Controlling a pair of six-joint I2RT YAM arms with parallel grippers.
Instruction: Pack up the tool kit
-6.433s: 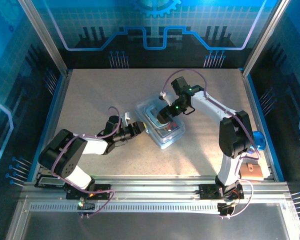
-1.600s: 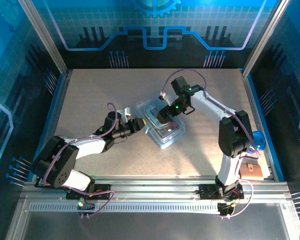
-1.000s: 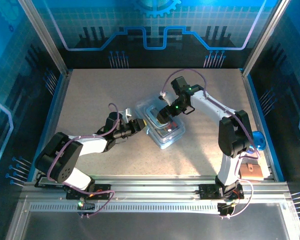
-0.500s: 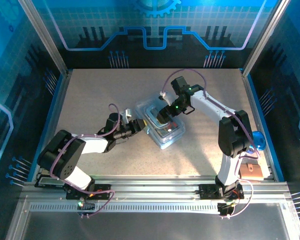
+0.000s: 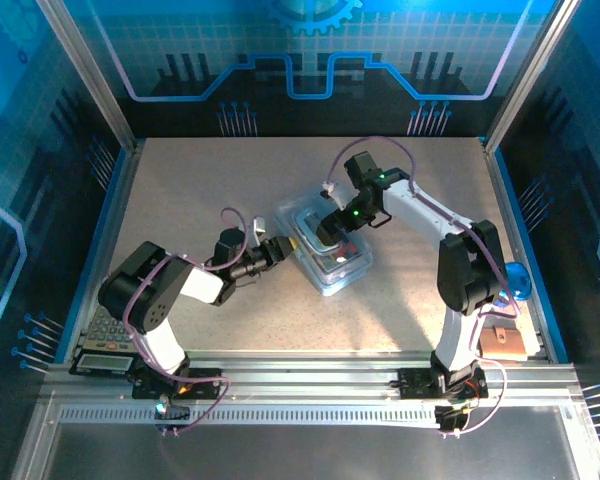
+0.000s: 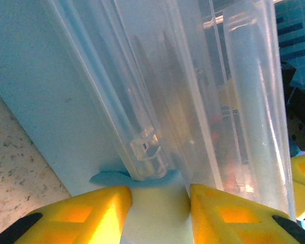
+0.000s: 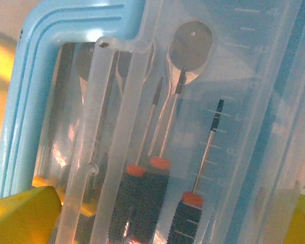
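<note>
Left arm (image 5: pixel 195 283) reaches low, jaws half-closed; right arm (image 5: pixel 420 210) arches down, jaws wide.

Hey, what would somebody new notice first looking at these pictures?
The translucent pale-blue plastic box in the middle of the table draws the eye: the left hand grips its left edge, and the open right hand hangs over its clear lid. Through that lid, black-handled screwdrivers with orange collars lie side by side.

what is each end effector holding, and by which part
Left end effector: tool kit box, pinched by its side rim at the latch. Right end effector: open over the lid, holding nothing.
</note>
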